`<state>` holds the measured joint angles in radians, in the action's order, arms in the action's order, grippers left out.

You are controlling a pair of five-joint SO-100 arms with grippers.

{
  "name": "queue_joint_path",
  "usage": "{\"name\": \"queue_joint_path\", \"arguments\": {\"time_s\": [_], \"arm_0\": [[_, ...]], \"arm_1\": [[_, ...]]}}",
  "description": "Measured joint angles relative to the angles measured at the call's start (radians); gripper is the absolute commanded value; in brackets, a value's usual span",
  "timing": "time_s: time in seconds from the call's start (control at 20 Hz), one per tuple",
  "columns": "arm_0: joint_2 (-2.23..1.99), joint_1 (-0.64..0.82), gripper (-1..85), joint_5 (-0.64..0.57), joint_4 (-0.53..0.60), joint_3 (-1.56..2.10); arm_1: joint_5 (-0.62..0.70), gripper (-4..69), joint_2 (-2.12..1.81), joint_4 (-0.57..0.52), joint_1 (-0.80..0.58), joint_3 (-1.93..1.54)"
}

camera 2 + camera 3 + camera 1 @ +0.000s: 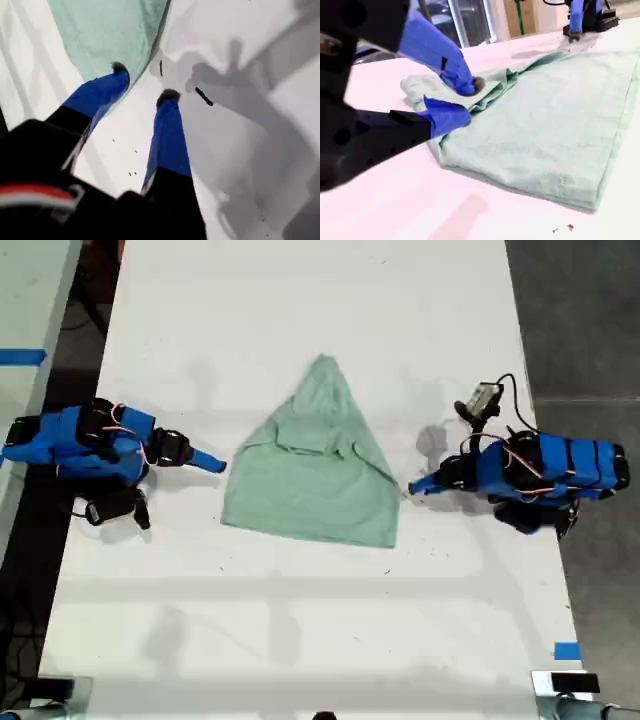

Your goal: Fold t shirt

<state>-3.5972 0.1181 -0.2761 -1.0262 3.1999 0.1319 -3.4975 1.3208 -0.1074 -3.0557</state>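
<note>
Mint-green t shirt (315,475) flat on the desk (300,640), point toward the exterior view's top, flanked crosswise: my second tool (460,102) parted astride its rumpled edge, my first tool (144,82) open, empty, beside the opposite edge.

Pretty bright, even overhead light. The white counter (300,300) is nearly blown out, with soft grey arm shadows across it. Wrist views stay fairly sharp close up; the exterior view is softer.

White table (300,640) with one garment.
The mint-green t shirt (315,475) lies rumpled on its middle.
</note>
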Motion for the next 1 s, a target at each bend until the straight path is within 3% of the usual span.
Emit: {"name": "queue_joint_path", "arguments": {"time_s": [0.2, 0.45, 0.55, 0.8, 1.0], "arm_0": [[0.000, 0.002, -0.1, 0.118, 0.021, 0.005], [0.000, 0.012, -0.1, 0.129, 0.023, 0.005], [0.000, 0.012, -0.1, 0.129, 0.023, 0.005], [0.000, 0.012, -0.1, 0.129, 0.025, 0.005], [0.000, 0.012, -0.1, 0.129, 0.025, 0.005]], "arm_1": [[-0.149, 1.5, 0.000, -0.011, 0.006, 0.000], [-0.158, 1.5, 0.000, -0.018, 0.006, 0.026], [-0.155, 7.0, 0.055, -0.046, 0.009, 0.071], [-0.158, 16.6, 0.721, -0.244, 0.080, 0.359], [-0.153, 13.7, 1.445, -0.370, 0.084, 0.724]]}}
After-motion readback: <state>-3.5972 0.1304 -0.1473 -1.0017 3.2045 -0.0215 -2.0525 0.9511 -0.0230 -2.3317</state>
